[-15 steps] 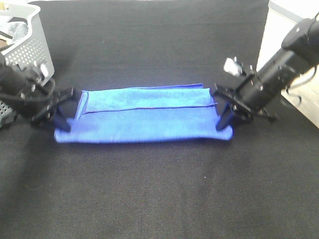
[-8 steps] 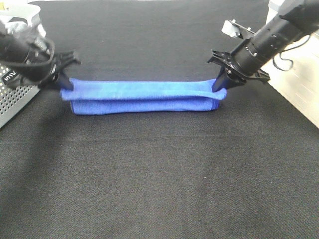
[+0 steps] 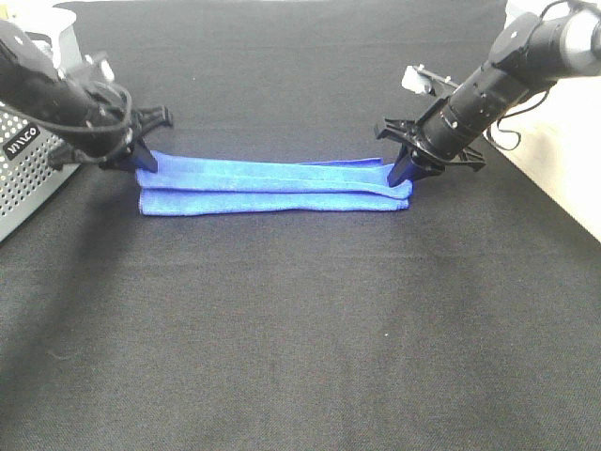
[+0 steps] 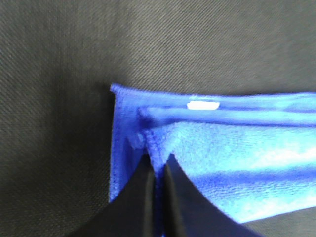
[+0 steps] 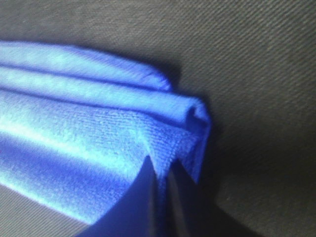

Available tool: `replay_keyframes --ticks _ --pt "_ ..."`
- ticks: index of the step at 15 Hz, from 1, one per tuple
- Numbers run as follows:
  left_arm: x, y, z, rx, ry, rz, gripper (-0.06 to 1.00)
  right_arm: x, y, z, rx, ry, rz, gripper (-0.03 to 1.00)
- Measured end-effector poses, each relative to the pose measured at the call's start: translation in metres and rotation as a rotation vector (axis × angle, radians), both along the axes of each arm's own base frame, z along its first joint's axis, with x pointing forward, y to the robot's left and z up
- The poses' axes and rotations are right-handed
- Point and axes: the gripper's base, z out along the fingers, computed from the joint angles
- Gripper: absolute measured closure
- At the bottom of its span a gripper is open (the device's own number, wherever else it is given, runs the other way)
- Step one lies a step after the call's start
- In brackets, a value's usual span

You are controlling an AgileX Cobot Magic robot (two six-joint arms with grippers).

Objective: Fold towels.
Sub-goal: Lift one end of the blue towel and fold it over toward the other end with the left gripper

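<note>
One short line of white capital letters point(image 3: 23, 147) can be made out in the exterior high view. It stands on a dark label on the side of the grey perforated plastic basket point(image 3: 26, 183). The letters are blurred; they look like "MYACO", but only the "CO" at the end is fairly sure.

In the left wrist view a small white oblong tag point(image 4: 203, 104) sits on the upper hem of the folded blue cloth towel point(image 4: 247, 148). No print can be read on it.

The right wrist view shows no writing.
</note>
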Motion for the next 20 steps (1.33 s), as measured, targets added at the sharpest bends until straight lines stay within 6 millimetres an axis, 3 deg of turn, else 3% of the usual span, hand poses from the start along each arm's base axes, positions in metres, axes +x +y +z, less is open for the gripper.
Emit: replay_keyframes --ticks 1,4,5,6,8,15,17,20 --pt "0.000 0.000 -0.003 0.000 0.008 0.000 0.79 0.000 0.000 0.000 -0.001 -0.003 -0.002 0.80" --pt "0.001 0.000 -0.001 0.001 0.001 -0.002 0.31 -0.001 0.000 0.002 0.000 0.008 0.008 0.25" --pt "0.001 0.001 0.003 0.008 -0.009 -0.005 0.22 -0.002 0.000 0.008 -0.002 0.007 0.017 0.13" --pt "0.000 0.002 0.009 0.029 -0.022 -0.015 0.19 -0.004 -0.001 0.015 -0.008 0.009 0.031 0.08" --pt "0.000 0.003 0.010 0.037 -0.016 0.000 0.17 -0.008 -0.001 0.034 -0.018 0.015 0.059 0.05" --pt "-0.001 0.000 -0.019 0.025 0.061 0.017 0.17 -0.011 -0.003 0.033 -0.045 0.034 0.084 0.04" --pt "-0.001 -0.004 -0.025 0.000 0.074 0.032 0.24 -0.011 -0.003 0.033 -0.046 0.033 0.084 0.04" --pt "0.001 -0.011 -0.031 -0.030 0.081 0.040 0.50 -0.011 -0.003 0.033 -0.047 0.032 0.083 0.04"
